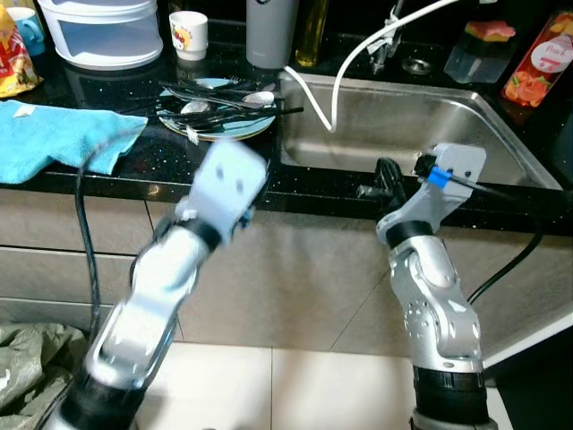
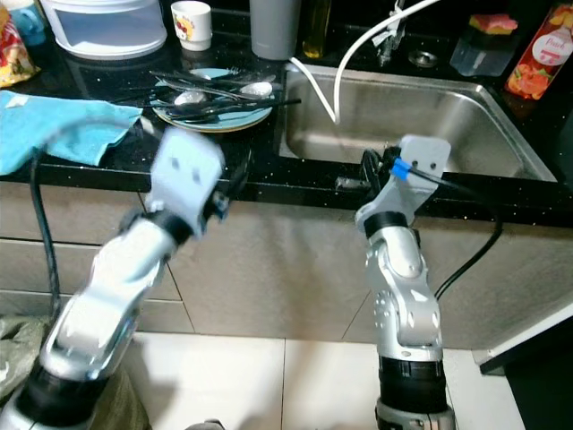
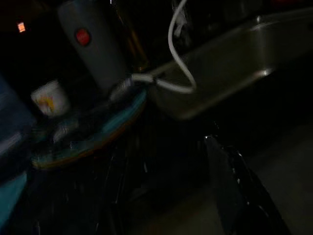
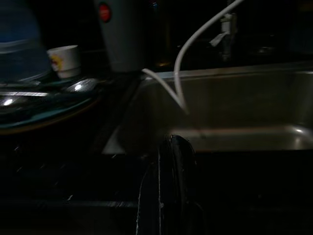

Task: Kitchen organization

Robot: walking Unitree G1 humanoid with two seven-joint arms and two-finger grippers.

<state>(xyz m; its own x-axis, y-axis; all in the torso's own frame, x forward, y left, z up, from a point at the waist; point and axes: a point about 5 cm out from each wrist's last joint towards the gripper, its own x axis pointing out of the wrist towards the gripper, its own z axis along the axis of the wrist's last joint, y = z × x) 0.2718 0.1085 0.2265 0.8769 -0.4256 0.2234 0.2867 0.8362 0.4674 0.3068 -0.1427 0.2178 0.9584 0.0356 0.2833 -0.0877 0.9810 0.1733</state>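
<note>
Teal plate (image 1: 215, 125) — beyond both raised jaws

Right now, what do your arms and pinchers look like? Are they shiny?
Yes, shiny silver metal, rounded, with black rings at the joints. Each wrist ends in a pale grey boxy block. My right gripper has long black fingers; a black cable runs along that arm, clipped on with a bright blue piece. My left arm is blurry, and its gripper looks dark too, with a black cable looping beside it.
</note>
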